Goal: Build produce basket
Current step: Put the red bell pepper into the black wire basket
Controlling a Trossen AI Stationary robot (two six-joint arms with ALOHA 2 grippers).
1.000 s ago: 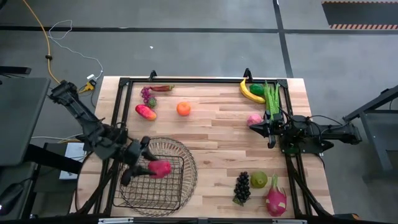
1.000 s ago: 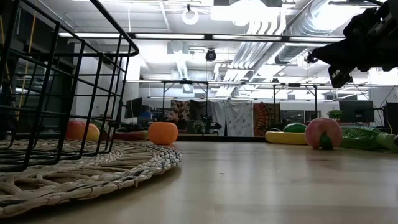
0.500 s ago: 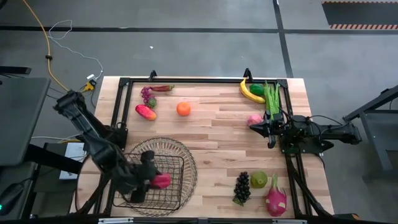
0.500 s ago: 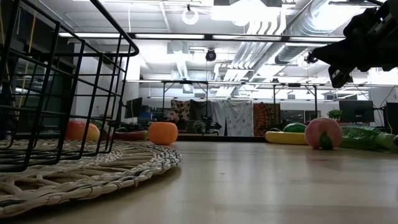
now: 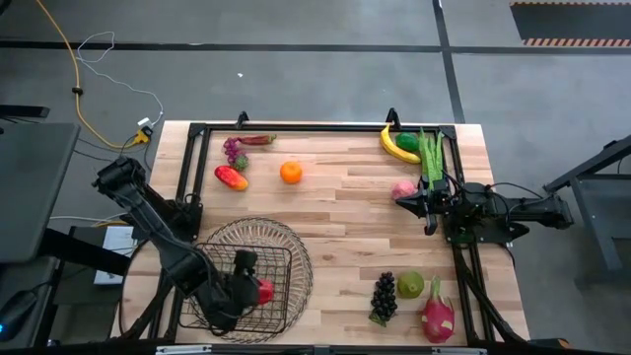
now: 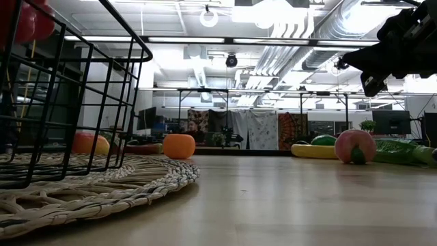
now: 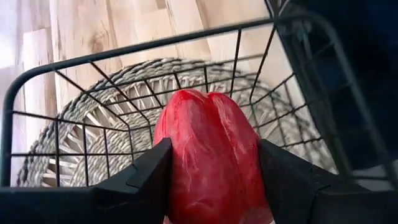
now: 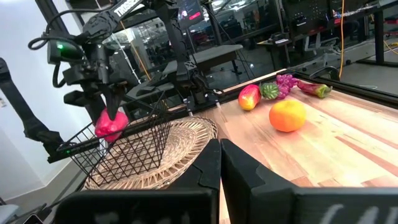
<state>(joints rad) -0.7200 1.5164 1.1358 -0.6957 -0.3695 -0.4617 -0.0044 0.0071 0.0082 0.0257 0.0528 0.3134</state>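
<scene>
No readable text in any view.
White lettering runs along the far robot arm (image 8: 127,7) in the right wrist view, too small and tilted to read.

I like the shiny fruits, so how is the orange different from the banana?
The orange is a round orange ball; the banana is long, curved and yellow. The orange lies alone in open table space; the banana lies at the far right, touching or nearly touching a green fruit and the green beans. Both lie on the wooden table, outside the basket, with neither gripper on them.
</scene>
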